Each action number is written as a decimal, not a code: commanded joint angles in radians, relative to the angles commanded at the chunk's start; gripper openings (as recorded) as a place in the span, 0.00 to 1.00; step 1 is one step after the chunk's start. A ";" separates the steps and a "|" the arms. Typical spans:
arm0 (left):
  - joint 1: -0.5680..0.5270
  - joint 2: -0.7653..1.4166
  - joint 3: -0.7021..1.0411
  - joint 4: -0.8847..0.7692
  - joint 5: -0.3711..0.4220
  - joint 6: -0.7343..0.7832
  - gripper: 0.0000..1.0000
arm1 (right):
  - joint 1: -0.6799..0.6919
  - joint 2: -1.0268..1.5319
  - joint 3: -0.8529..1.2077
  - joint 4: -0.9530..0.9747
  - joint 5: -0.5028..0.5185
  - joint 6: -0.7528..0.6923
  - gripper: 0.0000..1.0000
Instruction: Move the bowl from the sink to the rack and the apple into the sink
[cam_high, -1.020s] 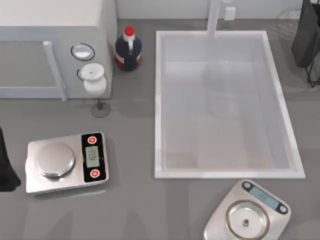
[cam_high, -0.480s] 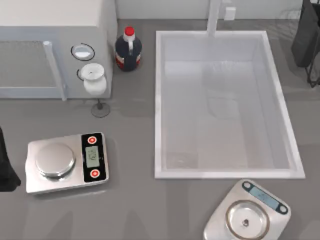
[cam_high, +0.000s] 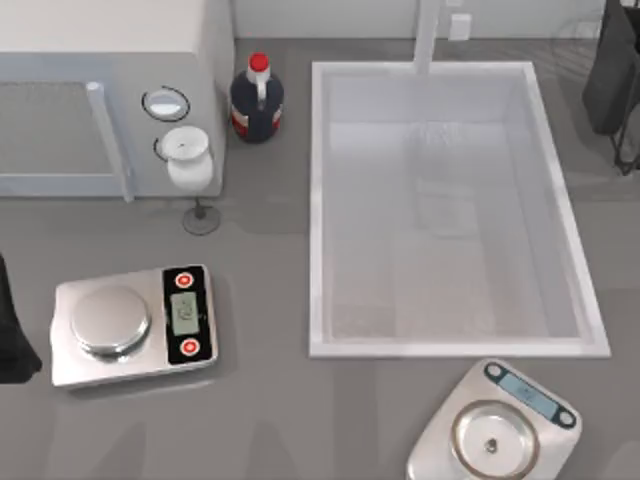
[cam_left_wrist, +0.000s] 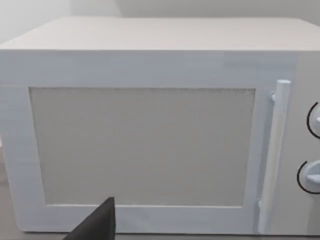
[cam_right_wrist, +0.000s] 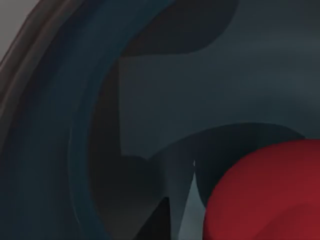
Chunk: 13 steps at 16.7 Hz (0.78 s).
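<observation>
So from above, the sink (cam_high: 330, 200) is sitting right of centre on the grey table (cam_high: 260, 400), white basin with the faucet post at its far edge. Way over at the top right corner there's a bit of the wire rack (cam_high: 580, 35), with the right arm (cam_high: 612, 70) as a dark blocky shape right next to it.

The right wrist view is super close in on the bowl (cam_right_wrist: 55, 150): dark blue curved wall with the brownish rim line along one edge, and the apple (cam_right_wrist: 265, 195) sits inside the bowl as a big red blob. A couple of dark pointed shapes are next to the apple, but honestly I can't tell if the right gripper is wide, narrow or holding something.

The left arm (cam_high: 12, 330) is parked at the left edge of the table, beside the square scale (cam_high: 130, 325). Its wrist view faces the microwave (cam_left_wrist: 150, 140) door straight on, with one dark fingertip (cam_left_wrist: 97, 225) poking in; can't tell that gripper's state either.

Other stuff: a red-capped bottle (cam_high: 257, 100) between the microwave and the sink, and a round scale (cam_high: 495, 425) just in front of the sink.
</observation>
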 joint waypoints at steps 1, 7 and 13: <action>0.000 0.000 0.000 0.000 0.000 0.000 1.00 | 0.000 0.000 0.000 0.000 0.000 0.000 0.62; 0.000 0.000 0.000 0.000 0.000 0.000 1.00 | 0.000 0.000 0.000 0.000 0.000 0.000 0.17; 0.000 0.000 0.000 0.000 0.000 0.000 1.00 | 0.000 0.000 0.000 0.000 0.000 0.000 0.00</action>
